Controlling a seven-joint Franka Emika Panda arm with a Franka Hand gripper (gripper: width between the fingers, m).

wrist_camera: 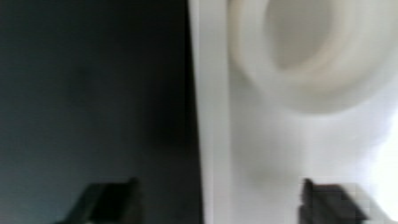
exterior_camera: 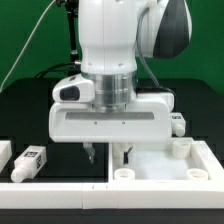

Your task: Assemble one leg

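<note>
A tagged white leg (exterior_camera: 30, 163) lies at the lower left of the exterior view on the dark surface (exterior_camera: 25, 120), well apart from the arm. At centre, the robot's fingers (exterior_camera: 88, 152) hang apart and empty, astride the left edge of a white square panel (exterior_camera: 160, 160). A second leg (exterior_camera: 178, 122) sits behind the panel at right. The wrist view shows the same straddle.

Black table (exterior_camera: 25, 115) carries a white tray-like piece (exterior_camera: 160, 160), a tagged leg (exterior_camera: 30, 162), another leg (exterior_camera: 178, 122), and a white strip (exterior_camera: 55, 186), possibly a rail.
</note>
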